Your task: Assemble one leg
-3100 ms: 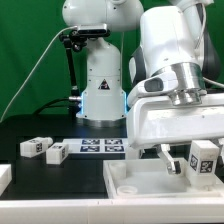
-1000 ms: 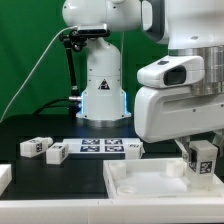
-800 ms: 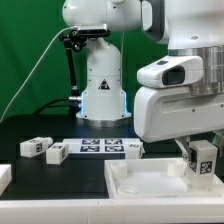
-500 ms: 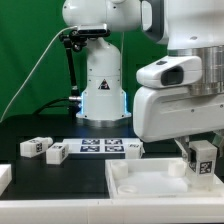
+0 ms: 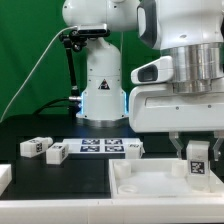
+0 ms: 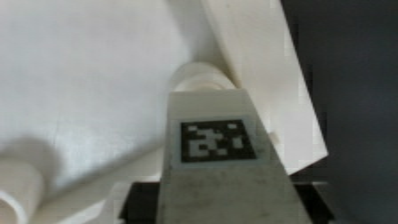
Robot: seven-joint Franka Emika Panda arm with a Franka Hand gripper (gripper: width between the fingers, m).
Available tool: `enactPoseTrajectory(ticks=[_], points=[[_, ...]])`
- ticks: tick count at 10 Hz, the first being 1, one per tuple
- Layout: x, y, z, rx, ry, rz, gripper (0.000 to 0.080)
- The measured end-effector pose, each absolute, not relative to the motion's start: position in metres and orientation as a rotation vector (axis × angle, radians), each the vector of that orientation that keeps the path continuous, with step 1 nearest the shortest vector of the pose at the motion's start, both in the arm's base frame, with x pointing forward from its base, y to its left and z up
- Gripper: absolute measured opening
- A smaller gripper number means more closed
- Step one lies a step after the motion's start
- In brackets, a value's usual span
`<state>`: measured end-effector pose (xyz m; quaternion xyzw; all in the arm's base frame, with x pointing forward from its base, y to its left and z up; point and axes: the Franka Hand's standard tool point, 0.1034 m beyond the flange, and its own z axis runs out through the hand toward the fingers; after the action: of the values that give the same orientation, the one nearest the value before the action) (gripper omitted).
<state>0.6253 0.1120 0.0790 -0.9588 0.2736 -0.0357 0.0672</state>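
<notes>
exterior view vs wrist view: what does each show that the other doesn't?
Exterior only: spare legs lying by the marker board, and the robot base behind them. Wrist only: a rounded bump at the tray's edge, just past the leg's end. Both: the tagged leg held in the claw over the white tray.

The robot arm [image 5: 100,70] stands tall on its base near 12 o'clock in the exterior view. Its big white wrist [image 5: 185,95] fills the 3 o'clock side. The gripper [image 5: 197,148] points straight down at about 4 o'clock. Its two dark fingers [image 6: 139,203] squeeze the leg [image 5: 198,158] from both sides.
</notes>
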Motion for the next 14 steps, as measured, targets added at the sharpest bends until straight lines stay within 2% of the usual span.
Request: enactPoseTrajectory(ticks=[3, 8, 9, 10, 11, 12, 13, 14], points=[[0.622, 0.117, 0.078, -2.659, 1.357, -0.039, 0.0291], [0.620, 0.126, 0.076, -2.319, 1.850, 0.049, 0.0291], [0.619, 0.126, 0.076, -2.357, 1.801, 0.044, 0.0371], [0.620, 0.125, 0.076, -2.404, 1.736, 0.037, 0.0371], [0.622, 0.122, 0.077, -2.446, 1.668, 0.028, 0.0571], [0.624, 0.120, 0.078, -2.536, 1.532, 0.016, 0.0571], [0.626, 0.118, 0.078, -2.659, 1.312, 0.003, 0.0632], [0.627, 0.117, 0.077, -2.738, 1.152, -0.006, 0.0632]])
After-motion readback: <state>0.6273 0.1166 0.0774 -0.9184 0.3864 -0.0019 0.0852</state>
